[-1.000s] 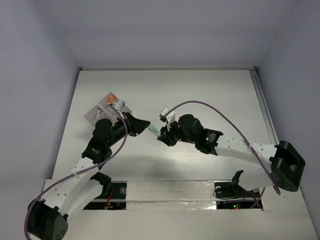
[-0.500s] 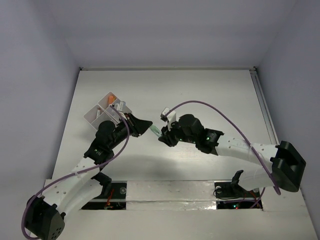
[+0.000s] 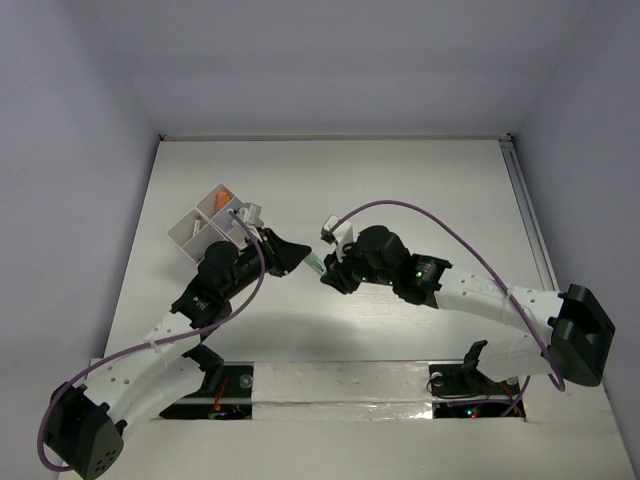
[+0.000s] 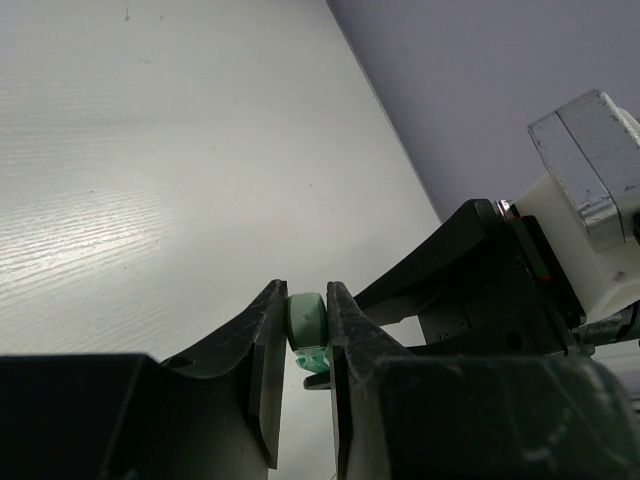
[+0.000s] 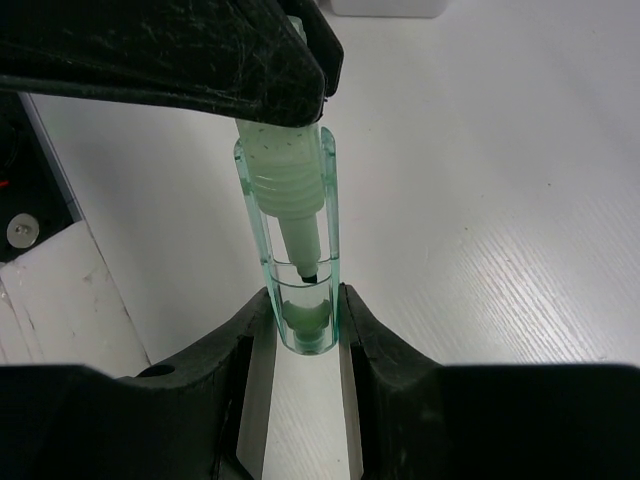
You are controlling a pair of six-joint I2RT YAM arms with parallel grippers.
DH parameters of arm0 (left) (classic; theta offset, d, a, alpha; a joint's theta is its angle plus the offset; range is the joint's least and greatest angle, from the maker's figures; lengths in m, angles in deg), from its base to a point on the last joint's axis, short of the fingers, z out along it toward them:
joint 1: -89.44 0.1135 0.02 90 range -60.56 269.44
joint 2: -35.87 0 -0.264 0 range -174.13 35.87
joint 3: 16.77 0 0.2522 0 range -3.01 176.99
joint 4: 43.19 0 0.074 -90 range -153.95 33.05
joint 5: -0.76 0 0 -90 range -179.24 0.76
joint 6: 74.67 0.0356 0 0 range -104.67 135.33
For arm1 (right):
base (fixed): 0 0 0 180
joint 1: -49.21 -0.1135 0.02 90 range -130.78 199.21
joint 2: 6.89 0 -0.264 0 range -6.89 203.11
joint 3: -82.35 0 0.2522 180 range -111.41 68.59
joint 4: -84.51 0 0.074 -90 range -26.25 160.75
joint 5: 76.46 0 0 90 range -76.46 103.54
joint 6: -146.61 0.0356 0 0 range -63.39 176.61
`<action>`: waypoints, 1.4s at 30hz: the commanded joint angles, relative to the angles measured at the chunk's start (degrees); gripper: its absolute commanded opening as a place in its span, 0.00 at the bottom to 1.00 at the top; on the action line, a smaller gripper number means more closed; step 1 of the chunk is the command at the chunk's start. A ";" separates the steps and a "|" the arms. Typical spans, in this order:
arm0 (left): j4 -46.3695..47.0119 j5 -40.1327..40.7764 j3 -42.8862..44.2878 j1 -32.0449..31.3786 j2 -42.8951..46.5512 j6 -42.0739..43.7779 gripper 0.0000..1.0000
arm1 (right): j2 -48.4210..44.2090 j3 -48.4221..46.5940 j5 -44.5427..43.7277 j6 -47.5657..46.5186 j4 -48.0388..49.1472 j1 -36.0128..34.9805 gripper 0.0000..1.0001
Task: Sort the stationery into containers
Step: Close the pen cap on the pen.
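Closest to me, my right hand (image 5: 305, 300) is clenched on the near end of a pale green, see-through plastic marker (image 5: 288, 190). Its two fingers press the clear rounded cap (image 5: 300, 250) from both sides, and through the cap I see the white ribbed neck and the dark tip. A little further, my left hand (image 4: 305, 300) grips the opposite end, and the pale green round butt sits tight between its black fingers. So both hands are grasping the same marker, one at each end. It hangs between them over the middle of the white surface (image 3: 400, 180). It seems lifted off, but I cannot say this for sure.

I judge the marker to be light and stiff, so it will not bend between two grips. The plastic is smooth and the body is round, therefore it may slip or roll in the fingers if the pressure is small. The cap looks thin-walled and perhaps is only pushed on, so pulling the ends apart could open it. For carrying, I think the better place to hold is the middle of the barrel, across its length, not the very end.

Farther away, behind my left hand, stands the white plastic tray (image 3: 185, 230) with several small compartments. One far compartment holds a small orange piece (image 3: 224, 197). The marker is not in the tray; it is to the right of it.
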 commanded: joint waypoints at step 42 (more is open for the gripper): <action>7.97 -0.44 -9.69 -7.75 -3.01 -4.42 0.00 | 6.55 -21.81 -0.57 -3.53 5.59 2.17 0.00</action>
